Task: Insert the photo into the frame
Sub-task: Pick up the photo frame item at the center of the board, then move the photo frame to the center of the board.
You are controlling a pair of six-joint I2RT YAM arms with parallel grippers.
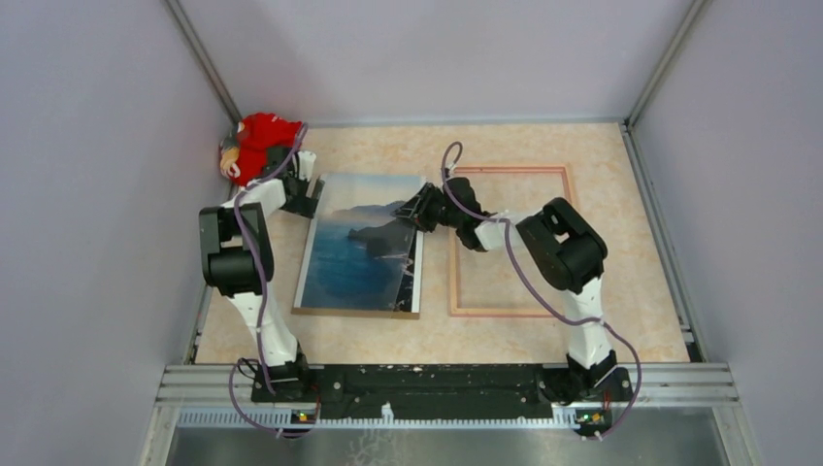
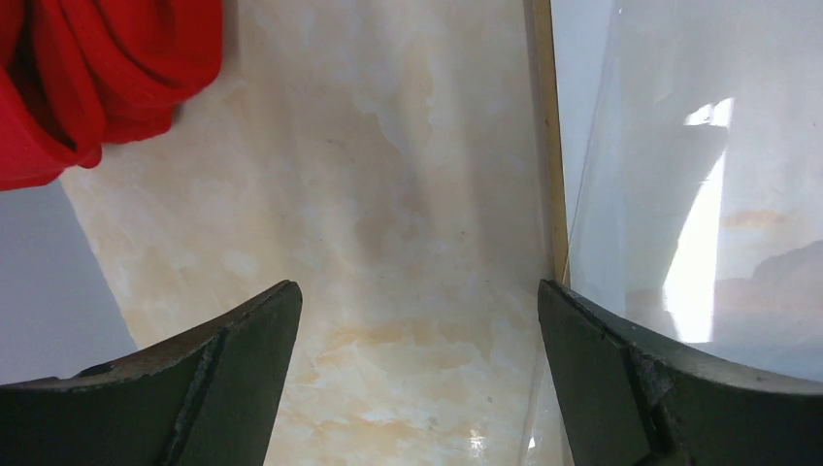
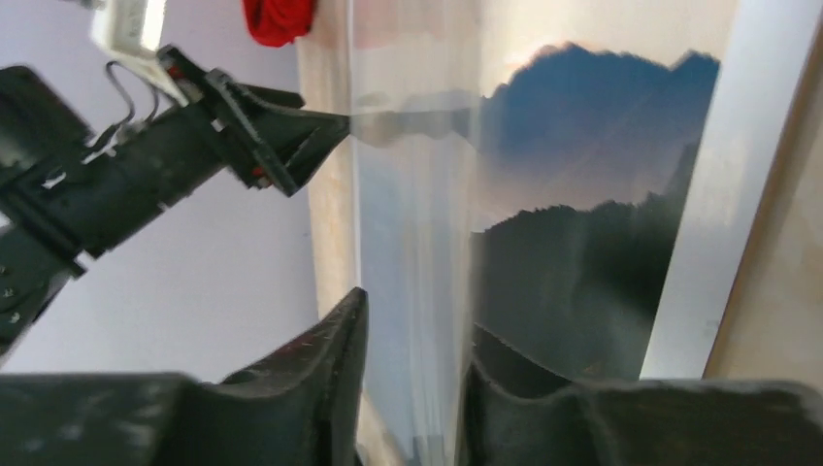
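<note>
The photo [image 1: 354, 243], a blue sea-and-mountain print, lies left of centre on a brown board, with a glossy clear sheet lifted over its right side. The frame [image 1: 510, 313], a thin peach-wood rectangle, lies flat to its right. My right gripper [image 1: 418, 210] sits at the photo's upper right edge. In the right wrist view my right gripper [image 3: 417, 311] has its jaws partly closed astride a blurred translucent sheet edge, with the photo [image 3: 582, 194] beyond. My left gripper [image 1: 309, 194] stands wide open by the photo's upper left corner, and nothing lies inside the left gripper [image 2: 417, 286] but bare table.
A red cloth toy [image 1: 262, 141] lies in the far left corner, close behind the left gripper, and the toy [image 2: 97, 68] fills that wrist view's top left. Grey walls enclose the table on three sides. A tan board edge [image 2: 545, 146] borders the glossy sheet.
</note>
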